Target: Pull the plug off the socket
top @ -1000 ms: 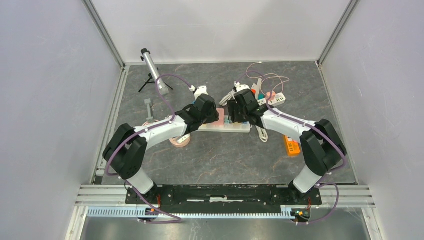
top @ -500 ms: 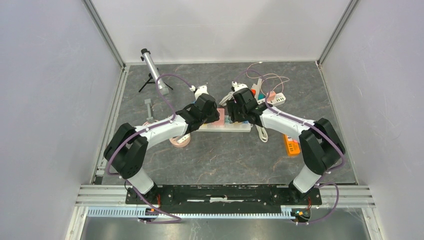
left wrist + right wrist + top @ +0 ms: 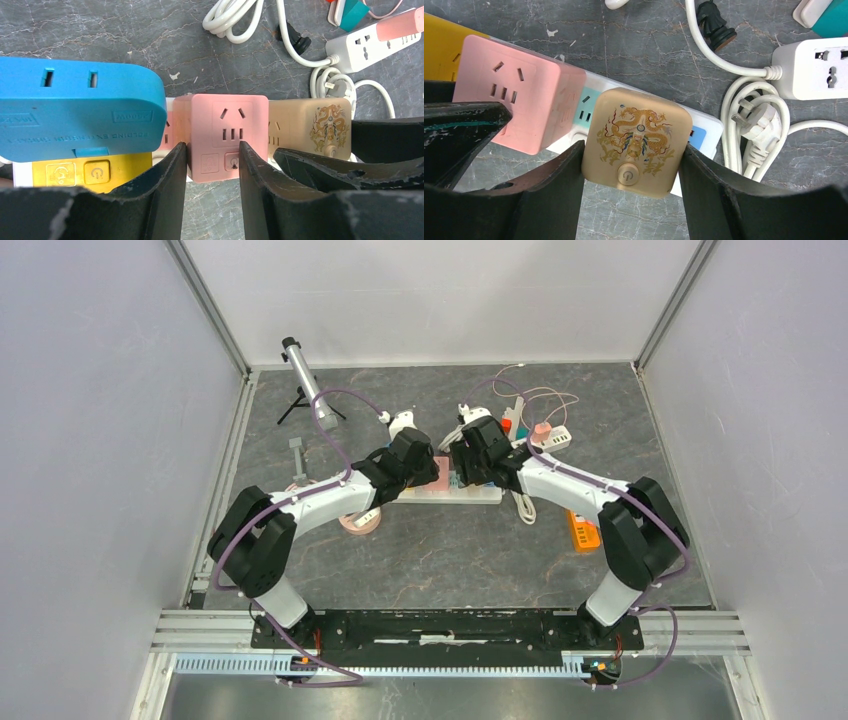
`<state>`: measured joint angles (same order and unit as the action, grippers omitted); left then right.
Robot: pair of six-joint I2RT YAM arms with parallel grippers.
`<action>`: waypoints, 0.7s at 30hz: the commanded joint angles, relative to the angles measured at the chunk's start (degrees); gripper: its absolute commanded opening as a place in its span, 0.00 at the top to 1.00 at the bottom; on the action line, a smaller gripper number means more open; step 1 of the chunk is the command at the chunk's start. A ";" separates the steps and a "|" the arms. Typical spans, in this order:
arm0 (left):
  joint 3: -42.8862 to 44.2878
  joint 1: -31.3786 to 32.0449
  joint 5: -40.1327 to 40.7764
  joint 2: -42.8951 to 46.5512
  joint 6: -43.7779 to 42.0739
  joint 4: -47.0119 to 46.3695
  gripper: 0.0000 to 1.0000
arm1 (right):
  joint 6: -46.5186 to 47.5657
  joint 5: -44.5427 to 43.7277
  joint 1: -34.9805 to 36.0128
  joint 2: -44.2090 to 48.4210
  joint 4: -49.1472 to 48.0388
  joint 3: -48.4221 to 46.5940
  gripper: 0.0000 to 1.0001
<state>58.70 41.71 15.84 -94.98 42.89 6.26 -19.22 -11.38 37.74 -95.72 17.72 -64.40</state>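
Observation:
A white power strip lies on the grey table and carries a blue adapter, a yellow plug, a pink cube plug and a gold dragon plug. My right gripper is shut on the gold plug, one finger against each side; it also shows in the top view. My left gripper has its jaws a narrow gap apart. Its fingertips lie over the pink cube's near top face and do not clamp it. It sits left of the right gripper in the top view.
A second white power strip and coiled white cables lie right of the gold plug. A black plug lies behind. In the top view, a grey cylinder on a tripod stands far left and an orange item lies right.
My right gripper has barely moved. The left arm has stayed where it was.

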 commanded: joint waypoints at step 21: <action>0.85 0.45 -5.58 -3.62 -1.89 13.51 0.54 | 0.23 -10.97 -3.56 24.37 5.13 -2.51 1.00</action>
<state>59.77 41.69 15.59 -94.54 43.51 7.38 -18.13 -18.35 36.82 -76.07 20.82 -70.85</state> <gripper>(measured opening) 0.458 0.669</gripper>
